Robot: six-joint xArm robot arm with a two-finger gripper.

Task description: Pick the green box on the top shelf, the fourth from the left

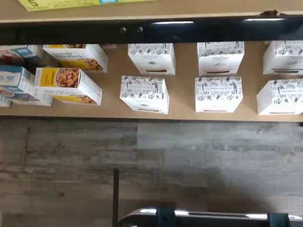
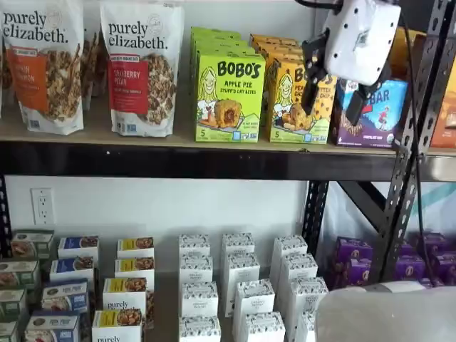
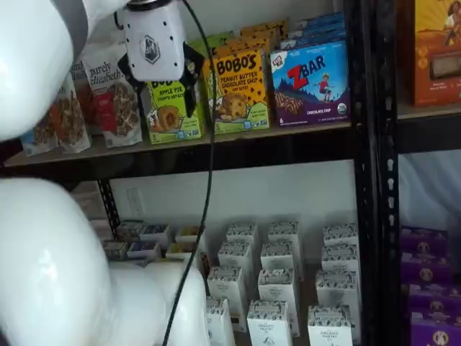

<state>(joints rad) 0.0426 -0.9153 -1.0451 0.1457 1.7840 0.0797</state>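
Gripper [image 2: 333, 97], white body w/ two black fingers, hangs in front of top shelf [image 2: 164, 160], a light tan board w/ thick black front beam. Fingers [image 2: 311, 91] spread, plain gap between them, nothing held. In a shelf view gripper [image 3: 160, 92] sits just in front of the lime-green upright Bobo's Apple Pie carton [image 3: 173, 115], partly covering its upper face; can't tell if touching. In other shelf view the same green box [image 2: 228, 100] stands clear & upright on the board, front of a row of like cartons, between a Purely Elizabeth cranberry pecan granola bag [image 2: 141, 68] on one side and a yellow-orange Bobo's peanut butter choc chip box [image 2: 288, 107] on the other. Blue-purple ZBar box [image 3: 311, 83] stands just beyond the orange one. Lower shelf: rows of small white patterned cartons [image 2: 237, 274]. Wrist view looks down on those white cartons [image 1: 144, 93], tan board, grey wood-look floor [image 1: 151, 161].
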